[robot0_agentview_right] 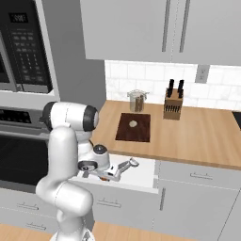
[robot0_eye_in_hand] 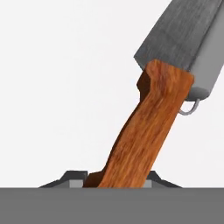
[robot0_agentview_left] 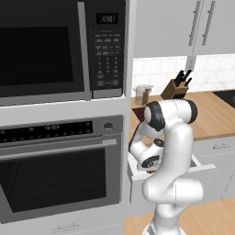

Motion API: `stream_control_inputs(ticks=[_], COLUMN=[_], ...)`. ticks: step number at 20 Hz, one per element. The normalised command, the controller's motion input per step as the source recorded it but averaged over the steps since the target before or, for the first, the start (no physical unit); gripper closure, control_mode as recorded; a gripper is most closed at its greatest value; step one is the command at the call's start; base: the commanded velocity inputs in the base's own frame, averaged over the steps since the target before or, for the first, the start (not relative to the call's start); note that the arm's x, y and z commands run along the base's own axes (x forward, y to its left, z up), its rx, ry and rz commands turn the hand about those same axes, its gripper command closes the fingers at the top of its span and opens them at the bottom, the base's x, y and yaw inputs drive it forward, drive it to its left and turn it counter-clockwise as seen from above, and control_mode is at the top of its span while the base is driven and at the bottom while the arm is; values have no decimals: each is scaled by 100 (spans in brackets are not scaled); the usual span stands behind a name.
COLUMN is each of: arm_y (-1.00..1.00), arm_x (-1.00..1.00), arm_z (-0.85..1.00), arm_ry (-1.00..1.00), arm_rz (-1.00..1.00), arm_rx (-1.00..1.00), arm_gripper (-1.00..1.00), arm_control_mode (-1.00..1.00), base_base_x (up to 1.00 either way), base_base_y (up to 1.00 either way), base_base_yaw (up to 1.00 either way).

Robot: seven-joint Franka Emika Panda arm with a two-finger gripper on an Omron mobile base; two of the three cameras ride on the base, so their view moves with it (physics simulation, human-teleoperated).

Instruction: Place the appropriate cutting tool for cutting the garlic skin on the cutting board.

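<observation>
The cutting tool has an orange-red handle that runs up between my fingertips to a broad grey blade. My gripper is shut on the handle's lower end. In the right base view the gripper is low inside the open white drawer, with a bit of the orange handle showing at it. The dark brown cutting board lies on the light wooden counter behind the drawer. The small whitish garlic sits on the board. In the left base view the arm hides most of the board.
A grey metal utensil lies in the drawer beside the knife. A wooden knife block and a glass jar stand at the back of the counter. The oven and microwave column rises to the left.
</observation>
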Motion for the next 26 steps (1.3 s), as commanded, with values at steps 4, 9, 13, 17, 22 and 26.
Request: stream_control_inputs(ticks=[4, 9, 13, 17, 22, 26], arm_y=[-13, -30, -32, -32, -42, -57], arm_x=[-44, -81, -61, -26, -43, -35], arm_z=[40, 38, 72, 86, 86, 97], arm_ry=[-7, -1, 0, 1, 7, 17], arm_rz=[0, 0, -1, -1, -1, 0], arm_rx=[0, 0, 0, 0, 0, 0], arm_gripper=[100, 100, 100, 100, 100, 100], arm_control_mode=[-100, -100, -100, -100, -100, -100], base_base_x=[0, 0, 0, 0, 0, 0], base_base_y=[0, 0, 0, 0, 0, 0], base_base_yaw=[0, 0, 0, 0, 0, 0])
